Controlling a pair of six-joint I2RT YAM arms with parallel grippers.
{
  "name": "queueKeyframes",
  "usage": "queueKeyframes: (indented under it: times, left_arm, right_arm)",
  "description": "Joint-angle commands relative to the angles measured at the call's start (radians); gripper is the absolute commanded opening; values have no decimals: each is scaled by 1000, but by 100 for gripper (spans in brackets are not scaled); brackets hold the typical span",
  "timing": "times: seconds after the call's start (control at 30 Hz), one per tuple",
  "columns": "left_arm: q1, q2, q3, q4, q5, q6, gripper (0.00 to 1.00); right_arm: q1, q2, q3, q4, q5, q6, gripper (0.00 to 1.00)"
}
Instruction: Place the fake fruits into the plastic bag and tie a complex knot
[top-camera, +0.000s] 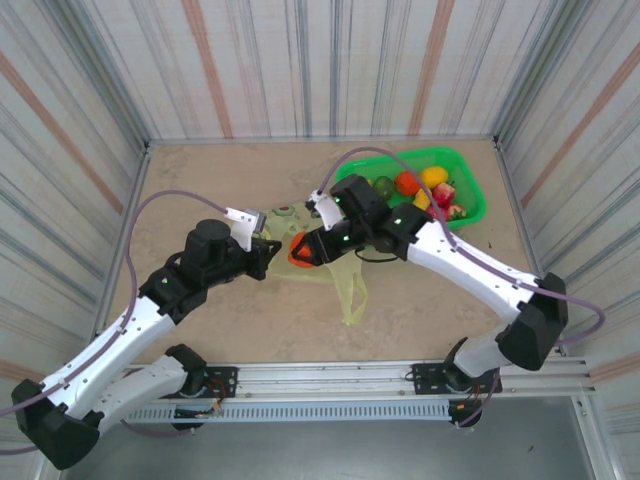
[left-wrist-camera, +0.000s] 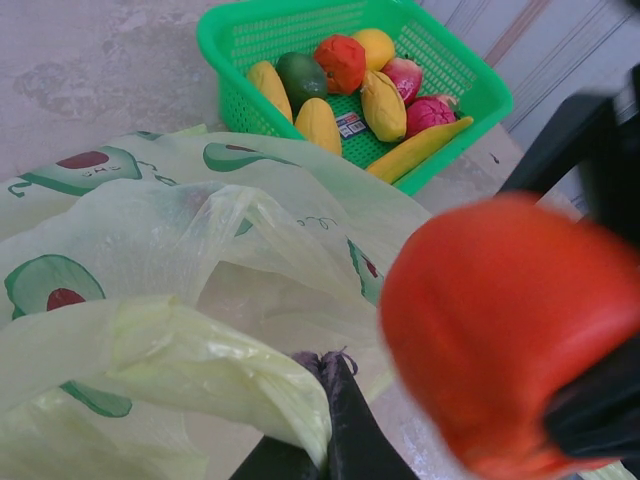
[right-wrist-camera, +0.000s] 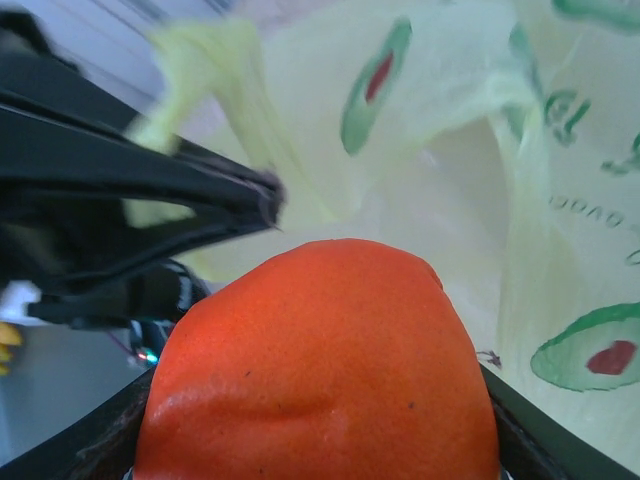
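Your left tool (left-wrist-camera: 330, 385) is pinched narrow on the rim of the bag (left-wrist-camera: 180, 230), lifting a fold of the thin plastic off the worktop (top-camera: 200, 180). The bag is pale yellow-green with avocado prints. It lies crumpled near the middle of the worktop, with its mouth drawn open toward the right arm. In the top view one loop handle trails toward the near edge.

Your right tool (top-camera: 303, 250) holds a red fruit (right-wrist-camera: 320, 370), with a finger pressed against each side of it. The fruit hangs at the bag's mouth, just beside the left tool. From the right wrist you see it just below the left tool's tips, with the open bag behind it. You cannot tell whether the fruit touches the plastic.

The green basket (left-wrist-camera: 225, 40) stands at the far right of the worktop, just beyond the bag. The other fruits (left-wrist-camera: 345, 95) lie inside it: several yellow ones, a dark green one, a red one, two pink-red ones and a banana.
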Motion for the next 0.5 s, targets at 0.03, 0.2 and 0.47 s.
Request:
queueKeyframes:
  times: [0.03,0.2,0.47]
  left_arm:
    - [-3,-29,25,-18,-4,12,0]
    - [-3,-43,31,-25,0,18,0]
    - [-3,-73,29,-22,12,27,0]
  right_arm:
    - [35,70,-2,-23,137,5,63]
    - [50,191,86,-61,366,54,64]
    - [50,350,219,-61,687,132,68]
